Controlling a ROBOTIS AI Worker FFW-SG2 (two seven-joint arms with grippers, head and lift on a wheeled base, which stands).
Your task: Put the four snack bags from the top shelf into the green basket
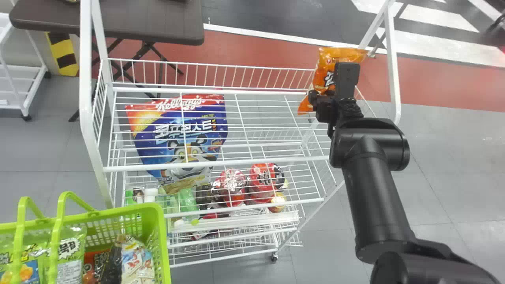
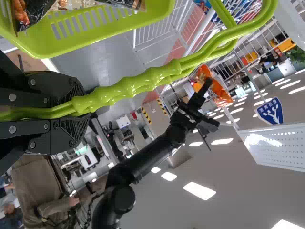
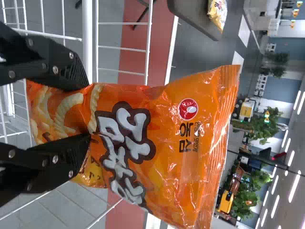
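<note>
The right tool (image 1: 345, 71) pinches the orange snack bag (image 1: 333, 56) above the wire rack (image 1: 213, 91)'s right end, partly hiding it; its long axis runs outward, crimped end farthest. The left tool (image 2: 85, 109) grasps the green basket (image 1: 161, 232)'s handle; the head view crops that basket.

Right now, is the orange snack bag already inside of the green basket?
No, the right gripper holds the orange snack bag near the white rack's right end, apart from the green basket.
</note>
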